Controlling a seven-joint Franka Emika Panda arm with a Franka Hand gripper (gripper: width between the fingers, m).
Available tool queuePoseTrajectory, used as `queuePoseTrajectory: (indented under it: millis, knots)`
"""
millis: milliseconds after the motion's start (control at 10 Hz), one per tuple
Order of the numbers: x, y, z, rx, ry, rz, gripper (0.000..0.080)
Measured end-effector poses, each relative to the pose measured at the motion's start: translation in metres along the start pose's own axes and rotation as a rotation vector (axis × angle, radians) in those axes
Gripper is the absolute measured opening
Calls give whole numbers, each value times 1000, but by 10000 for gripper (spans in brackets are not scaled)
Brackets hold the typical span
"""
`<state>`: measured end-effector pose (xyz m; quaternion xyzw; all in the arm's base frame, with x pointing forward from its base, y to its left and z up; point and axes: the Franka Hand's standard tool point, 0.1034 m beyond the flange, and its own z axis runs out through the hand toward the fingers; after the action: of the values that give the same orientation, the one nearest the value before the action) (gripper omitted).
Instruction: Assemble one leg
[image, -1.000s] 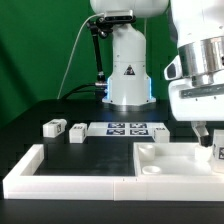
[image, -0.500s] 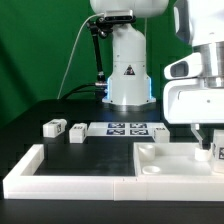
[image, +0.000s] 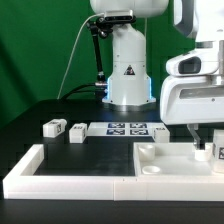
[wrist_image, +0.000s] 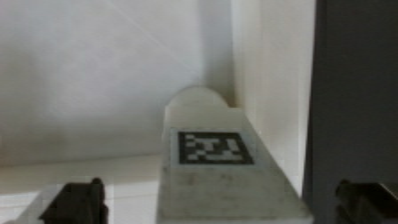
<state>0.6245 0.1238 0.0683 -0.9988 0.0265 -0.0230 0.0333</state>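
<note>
I've stayed at the same height since a second ago, my fingers (wrist_image: 75, 201) spread wide either side of the leg (wrist_image: 221, 158), gripping nothing. Leg stands on the tabletop piece (image: 160, 160) at the exterior view's right, mostly hidden there.

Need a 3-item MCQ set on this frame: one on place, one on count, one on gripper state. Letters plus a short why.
1. Where is the gripper?
A. over the marker board
B. at the exterior view's right, over the tabletop
C. at the far left

2. How many legs lie loose left of the marker board?
A. two
B. none
C. five

3. The jaws are:
A. shut tight
B. open
C. out of view

B: it hangs over the tabletop at the right.
A: two legs lie there.
B: wrist view shows both fingers apart, a leg between them.
</note>
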Motion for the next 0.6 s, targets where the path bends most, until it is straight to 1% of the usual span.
queuePoseTrajectory:
  millis: [100, 300, 600]
  knots:
    - [0, 0, 0, 0, 0, 1, 622]
    - [0, 1, 0, 0, 1, 1, 292]
    - [1, 1, 0, 1, 2, 47, 294]
